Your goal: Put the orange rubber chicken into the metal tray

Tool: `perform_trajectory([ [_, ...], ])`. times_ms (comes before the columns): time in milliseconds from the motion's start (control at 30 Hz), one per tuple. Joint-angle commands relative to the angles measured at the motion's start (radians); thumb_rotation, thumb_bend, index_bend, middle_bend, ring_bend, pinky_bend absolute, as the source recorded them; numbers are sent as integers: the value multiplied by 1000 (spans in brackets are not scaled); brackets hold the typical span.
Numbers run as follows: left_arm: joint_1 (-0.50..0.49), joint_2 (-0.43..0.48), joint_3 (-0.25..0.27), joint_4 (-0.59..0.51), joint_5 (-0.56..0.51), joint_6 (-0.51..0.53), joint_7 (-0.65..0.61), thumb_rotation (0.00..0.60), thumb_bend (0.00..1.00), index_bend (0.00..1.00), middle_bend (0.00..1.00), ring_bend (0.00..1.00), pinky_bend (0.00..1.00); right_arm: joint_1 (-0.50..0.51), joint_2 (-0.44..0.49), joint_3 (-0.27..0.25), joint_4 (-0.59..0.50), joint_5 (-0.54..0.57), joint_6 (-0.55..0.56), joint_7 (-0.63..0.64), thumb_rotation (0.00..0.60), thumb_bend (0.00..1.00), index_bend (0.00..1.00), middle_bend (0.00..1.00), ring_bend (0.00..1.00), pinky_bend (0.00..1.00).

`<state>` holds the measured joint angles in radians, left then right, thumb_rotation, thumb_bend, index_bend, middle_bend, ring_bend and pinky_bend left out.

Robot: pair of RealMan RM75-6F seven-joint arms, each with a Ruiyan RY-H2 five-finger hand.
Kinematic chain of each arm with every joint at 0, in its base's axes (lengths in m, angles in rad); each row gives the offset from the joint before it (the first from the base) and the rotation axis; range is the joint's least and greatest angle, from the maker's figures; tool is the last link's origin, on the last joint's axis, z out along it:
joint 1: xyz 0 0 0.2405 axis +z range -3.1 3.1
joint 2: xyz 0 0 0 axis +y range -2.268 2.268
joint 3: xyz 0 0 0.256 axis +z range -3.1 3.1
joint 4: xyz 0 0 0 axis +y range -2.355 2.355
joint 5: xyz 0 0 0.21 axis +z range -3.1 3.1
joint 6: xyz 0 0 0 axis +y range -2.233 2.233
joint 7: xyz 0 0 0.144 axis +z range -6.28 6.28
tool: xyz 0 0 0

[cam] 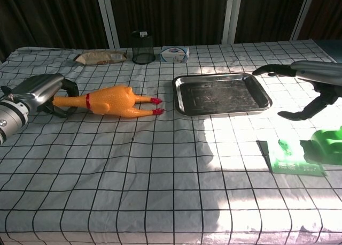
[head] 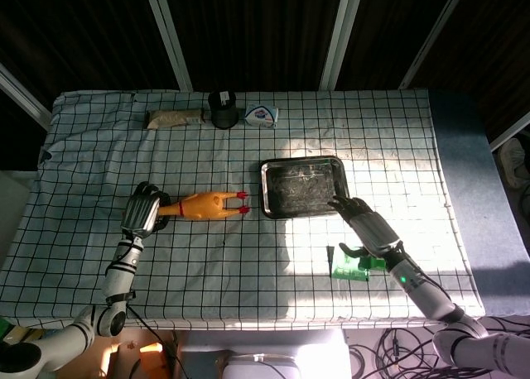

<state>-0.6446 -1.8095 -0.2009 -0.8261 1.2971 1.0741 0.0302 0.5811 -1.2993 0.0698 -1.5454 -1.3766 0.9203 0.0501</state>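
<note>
The orange rubber chicken (head: 201, 204) (cam: 113, 101) lies left of the metal tray (head: 302, 186) (cam: 222, 93), red feet pointing at the tray. My left hand (head: 142, 211) (cam: 44, 92) grips its head and neck end, and the body looks slightly lifted off the cloth. The tray is empty. My right hand (head: 361, 220) (cam: 304, 87) hovers open near the tray's front right corner, holding nothing.
A green packet (head: 351, 266) (cam: 296, 157) lies under my right arm. At the back of the checked cloth stand a black mesh cup (head: 222, 108) (cam: 142, 47), a brown packet (head: 175, 118) (cam: 100, 56) and a white box (head: 262, 115) (cam: 175, 54).
</note>
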Motion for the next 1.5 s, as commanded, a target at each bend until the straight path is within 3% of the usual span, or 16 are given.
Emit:
perform_trajectory([
  [33,12,48,19,-61,33,21,-7,600,694,626,641,382,252,1,-1,-2,-4,0,-1,-3,600,303,0,0,0,0],
  [133,19,91,29,-122,45,17,-31,600,726,627,696,438,343,4,-5,-3,-6,1,-7,-8,600,303,0,0,0,0],
  [333,29,162,45,-212,57,1,-48,600,785,654,764,483,419,13,-18,-3,-12,12,-24,-15,600,304,0,0,0,0],
  [567,46,211,42,-303,74,15,-185,600,813,665,789,508,474,28,-39,7,-26,0,-23,-11,600,304,0,0,0,0],
  [733,57,243,46,-394,77,24,-197,600,821,665,789,509,475,70,-46,66,-97,34,-55,54,600,304,0,0,0,0],
  [933,55,237,51,-443,74,26,-142,600,826,665,790,508,477,161,-90,167,-187,173,-134,62,600,303,0,0,0,0],
  [1100,52,226,57,-456,76,22,-115,600,827,665,789,509,479,231,-193,216,-178,258,-87,-57,600,303,0,0,0,0],
  [1500,55,229,69,-490,99,45,-77,600,835,665,789,509,482,415,-469,234,-22,496,-37,-380,600,304,0,0,0,0],
])
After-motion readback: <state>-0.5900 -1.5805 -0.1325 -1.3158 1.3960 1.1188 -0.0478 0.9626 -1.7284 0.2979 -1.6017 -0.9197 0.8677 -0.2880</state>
